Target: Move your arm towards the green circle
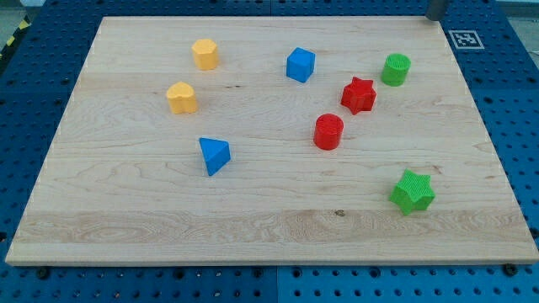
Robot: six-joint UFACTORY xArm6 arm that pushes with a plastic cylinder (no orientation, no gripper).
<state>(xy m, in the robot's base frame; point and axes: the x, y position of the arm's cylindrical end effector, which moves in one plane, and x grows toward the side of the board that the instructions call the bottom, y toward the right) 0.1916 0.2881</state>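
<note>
1 blurred stub, my tip (pixel 437 18), sits cropped up-right of the green circle (pixel 396 69); hand state: cannot tell.

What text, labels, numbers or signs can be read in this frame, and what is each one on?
No readable words, brands or numbers anywhere.
Only sign: a black-and-white square fiducial marker on the blue perforated table, past the wooden board's top right corner; it holds a pattern, not text.
The coloured blocks carry no markings.
My tip is barely in view at the view's top right, up and right of the green circle; it bears no label.
</note>
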